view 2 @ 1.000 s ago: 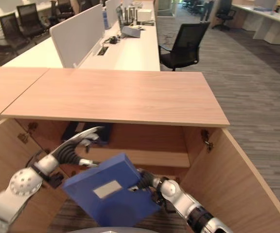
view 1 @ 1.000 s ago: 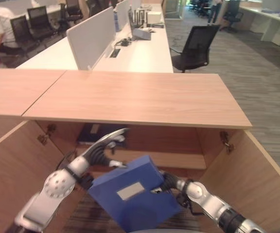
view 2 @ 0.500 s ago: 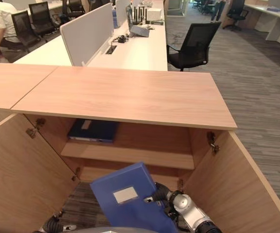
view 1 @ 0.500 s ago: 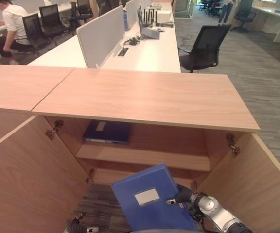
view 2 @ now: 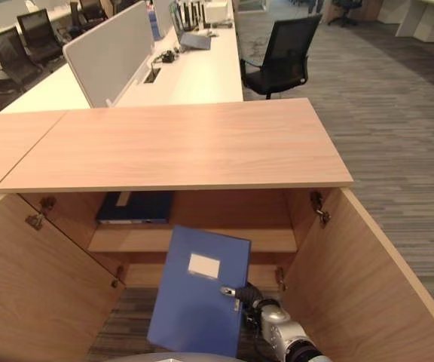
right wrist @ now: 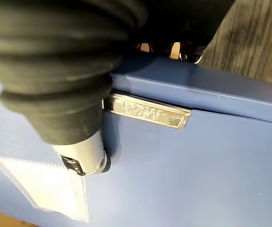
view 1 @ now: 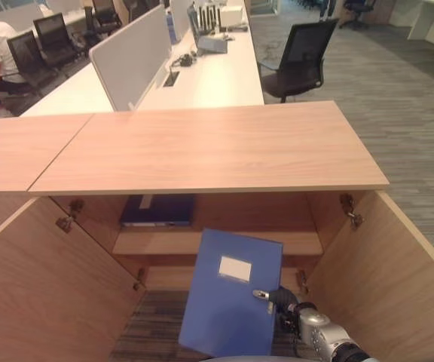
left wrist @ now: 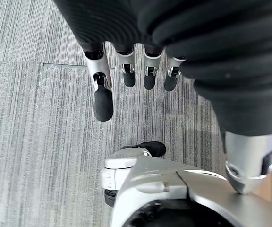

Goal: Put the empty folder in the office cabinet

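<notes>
Right now your right hand (view 1: 277,300) pinches the blue folder (view 1: 230,292) at its right edge, thumb on the front face, the rest hidden behind, and the folder stands nearly upright in front of the open office cabinet (view 1: 202,147), below the shelf (view 1: 217,243) where a dark folder (view 1: 157,210) lies flat. Your left hand (left wrist: 126,71) hangs over the carpet, fingers straight, holding nothing. Being empty, the folder is probably light and stiff, with smooth covers; grip near the spine so it won't swing or slip.

Two blue folders: one held upright (view 1: 230,294), one flat on shelf (view 1: 157,210). One cabinet (view 1: 209,147).
</notes>
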